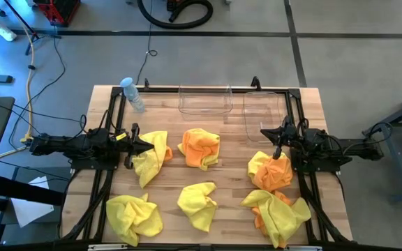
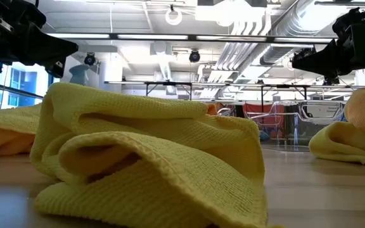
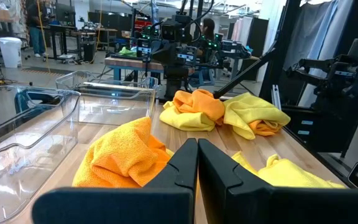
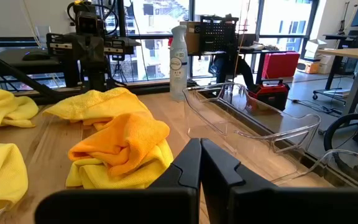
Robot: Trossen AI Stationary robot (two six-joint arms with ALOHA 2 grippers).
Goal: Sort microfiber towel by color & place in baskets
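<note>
Several rumpled microfiber towels lie bunched up on the wooden table: yellow ones (image 1: 152, 157) (image 1: 135, 216) (image 1: 197, 203), an orange one (image 1: 201, 148), an orange one on yellow (image 1: 271, 171), and a yellow-and-orange heap (image 1: 279, 213). Two clear baskets stand at the far edge, one (image 1: 205, 100) beside the other (image 1: 262, 115). My left gripper (image 1: 149, 146) is shut and level above the left yellow towel's edge, pointing at the orange towel (image 3: 126, 155). My right gripper (image 1: 264, 132) is shut and level near the right basket (image 4: 247, 115), touching nothing.
A clear bottle with a pale blue cap (image 1: 132, 94) stands at the far left of the table, beside the left basket. Black frame rails (image 1: 110, 125) run along both table sides. Bare wood shows between the towels mid-table (image 1: 232, 174).
</note>
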